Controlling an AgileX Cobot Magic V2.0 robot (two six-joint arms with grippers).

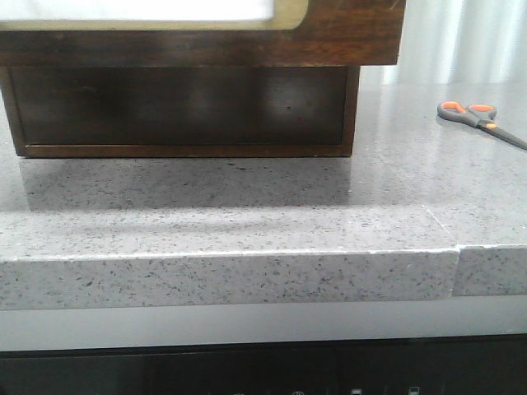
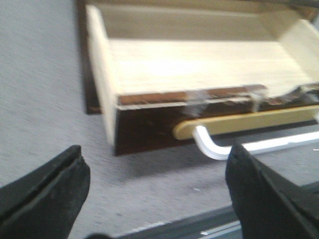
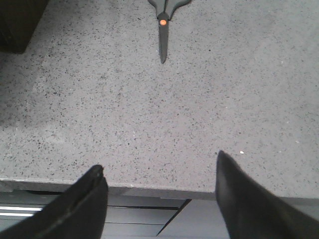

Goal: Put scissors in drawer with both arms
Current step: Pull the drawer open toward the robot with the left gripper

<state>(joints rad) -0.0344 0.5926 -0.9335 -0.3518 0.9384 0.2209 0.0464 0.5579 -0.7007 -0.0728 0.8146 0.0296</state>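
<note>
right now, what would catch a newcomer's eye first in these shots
The drawer stands pulled open with a pale, bare inside, its dark front overhanging the grey counter at the front view's upper left. The scissors, with their orange-lined loops, lie alone at the far right of the counter. Both the left pincer and right pincer are open, holding nothing.
</note>
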